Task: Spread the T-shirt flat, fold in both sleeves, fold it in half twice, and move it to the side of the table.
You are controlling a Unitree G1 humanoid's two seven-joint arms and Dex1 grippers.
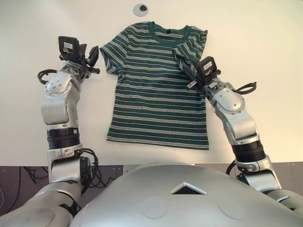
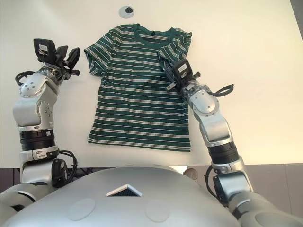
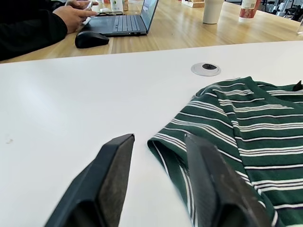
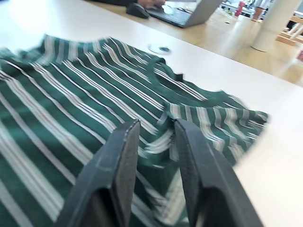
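Note:
A dark green T-shirt (image 1: 156, 94) with white stripes lies face up in the middle of the white table (image 1: 265, 56), collar at the far end. Its left sleeve (image 1: 106, 54) is spread outward. Its right sleeve (image 1: 191, 45) is folded in over the chest. My left gripper (image 1: 90, 51) stands open just off the left sleeve; in the left wrist view the sleeve's hem (image 3: 163, 142) lies between the fingers (image 3: 116, 161). Low over the shirt's right shoulder area my right gripper (image 1: 185, 70) is open, with striped cloth (image 4: 156, 142) showing in the gap between its fingers.
A round grey cable cap (image 1: 140, 9) sits in the table beyond the collar. Bare white tabletop stretches left and right of the shirt. The table's near edge (image 1: 28, 165) runs just nearer to me than the shirt's bottom hem. A laptop (image 3: 125, 21) and mouse (image 3: 91, 39) rest on a farther wooden table.

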